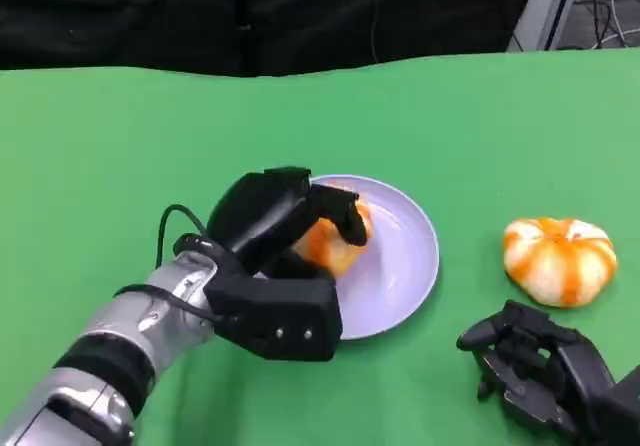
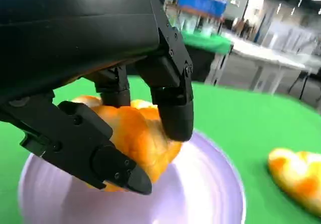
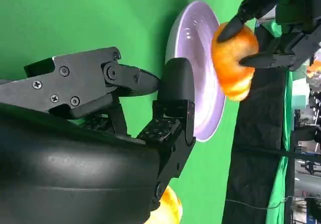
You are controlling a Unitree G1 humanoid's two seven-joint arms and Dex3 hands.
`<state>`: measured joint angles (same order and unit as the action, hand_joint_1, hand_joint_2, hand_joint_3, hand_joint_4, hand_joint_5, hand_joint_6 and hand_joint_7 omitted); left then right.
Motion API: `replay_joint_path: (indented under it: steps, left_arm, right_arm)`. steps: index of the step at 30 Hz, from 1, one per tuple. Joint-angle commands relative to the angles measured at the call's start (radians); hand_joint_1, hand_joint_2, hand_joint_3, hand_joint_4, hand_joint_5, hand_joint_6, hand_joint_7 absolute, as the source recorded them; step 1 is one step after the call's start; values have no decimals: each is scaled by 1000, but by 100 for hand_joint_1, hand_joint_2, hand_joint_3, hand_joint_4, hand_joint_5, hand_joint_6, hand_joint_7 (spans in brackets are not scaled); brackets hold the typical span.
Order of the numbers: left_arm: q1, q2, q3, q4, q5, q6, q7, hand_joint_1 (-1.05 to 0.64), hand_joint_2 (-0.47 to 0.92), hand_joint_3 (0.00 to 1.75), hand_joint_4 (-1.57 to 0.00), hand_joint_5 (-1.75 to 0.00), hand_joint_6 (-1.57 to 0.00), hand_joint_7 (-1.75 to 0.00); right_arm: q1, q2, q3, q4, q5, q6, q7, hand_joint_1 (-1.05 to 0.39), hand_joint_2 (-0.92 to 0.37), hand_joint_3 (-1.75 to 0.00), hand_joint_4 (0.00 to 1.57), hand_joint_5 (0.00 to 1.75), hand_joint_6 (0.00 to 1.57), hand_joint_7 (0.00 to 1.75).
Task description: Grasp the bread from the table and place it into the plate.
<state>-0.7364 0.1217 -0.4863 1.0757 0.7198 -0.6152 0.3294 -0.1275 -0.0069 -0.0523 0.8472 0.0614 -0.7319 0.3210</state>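
Right hand (image 1: 535, 366) rests empty, fingers closed; left hand (image 1: 285, 241) grips one bread (image 1: 335, 246) over one plate (image 1: 400, 266); second bread (image 1: 560, 258) beside.

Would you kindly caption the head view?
Left hand holds bread over the plate; second bread waits.

Orange-glazed bread (image 1: 335, 244) in hand over lavender plate (image 1: 400, 266)

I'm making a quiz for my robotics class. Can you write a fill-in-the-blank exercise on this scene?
1. The left hand holds a piece of bread above the ____.
2. The tablecloth is ____.
3. A second bread lies on the table near the ____ hand.

Missing words: plate; green; right
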Motion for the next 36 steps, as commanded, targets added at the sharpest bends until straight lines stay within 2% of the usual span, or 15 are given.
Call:
replay_joint_path:
  steps: [1, 5, 7, 15, 17, 19, 25, 29, 33, 36]
  left_arm:
    - [-34, 9, -9, 9, -10, 13, -42, -25, 92, 10, -87, -27, -89, -1]
    - [-40, 14, -23, 13, -1, 11, -54, -28, 92, 11, -89, -12, -85, 0]
    - [-40, 16, -29, 10, -1, 16, -63, -32, 92, 12, -85, -7, -81, 0]
    - [-36, 16, -39, -1, -5, 32, -84, -39, 92, 15, -84, -3, -79, 0]
    - [-33, 14, -34, -5, -19, 32, -117, -61, 92, 30, -74, -1, -68, 0]
    - [-30, 14, -31, -8, -28, 31, -132, -67, 92, 35, -71, -1, -64, 0]
    - [-28, 16, -30, -13, -34, 33, -141, -69, 92, 37, -70, 0, -64, 0]
    - [-19, 22, -17, -51, -80, 71, -276, -80, 92, 58, -49, 0, -49, 0]
    - [-9, 30, -11, -82, -96, 88, -322, -81, 92, 61, -48, 0, -48, 0]
    - [-5, 41, -9, -103, -114, 96, -373, -88, 92, 71, -41, 0, -43, 0]
  right_arm:
    - [13, -9, -1, 4, 0, 3, -9, -26, -92, -47, 69, 175, 76, 108]
    - [14, -10, 0, 4, -4, -4, -13, -26, -92, -47, 69, 175, 76, 107]
    - [14, -11, 1, 4, -9, -6, -18, -27, -92, -47, 69, 175, 76, 107]
    - [15, -11, 3, 1, -6, -4, -18, -27, -92, -47, 68, 175, 76, 107]
    - [14, -12, 2, 2, -3, -3, -16, -27, -92, -47, 67, 175, 76, 106]
    - [14, -12, 2, 3, -4, -4, -16, -27, -92, -47, 67, 175, 76, 106]
    - [14, -12, 2, 3, -4, -4, -16, -27, -92, -47, 67, 175, 76, 106]
    - [16, -9, 0, -2, 9, 2, -3, -24, -92, -48, 67, 175, 76, 106]
    - [16, -9, -1, -1, 10, 3, 0, -24, -92, -49, 67, 175, 76, 106]
    - [14, -10, -2, 3, 9, 2, -1, -24, -92, -49, 66, 175, 76, 105]
